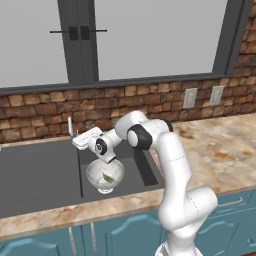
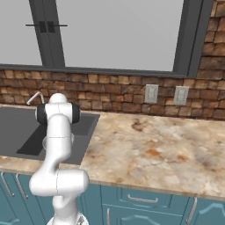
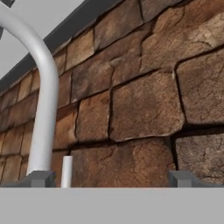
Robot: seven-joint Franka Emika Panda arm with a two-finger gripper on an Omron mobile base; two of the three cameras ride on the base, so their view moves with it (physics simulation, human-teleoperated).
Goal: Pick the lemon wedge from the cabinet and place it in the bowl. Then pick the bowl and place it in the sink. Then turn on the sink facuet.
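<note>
The whitish speckled bowl stands in the right basin of the dark grey sink, and the small yellow-green lemon wedge lies inside it. My gripper hovers above the bowl at the back of the sink, right beside the thin sink faucet. In the hand view the gripper is open and holds nothing. The curved white faucet spout rises by the left fingertip, with a small white lever just inside it. The sink and the faucet also show behind my arm. Only base cabinets are in view.
A brick backsplash runs close behind the faucet under a large window. Two wall outlets sit to the right. The marbled counter stretches right of the sink, over teal base cabinets.
</note>
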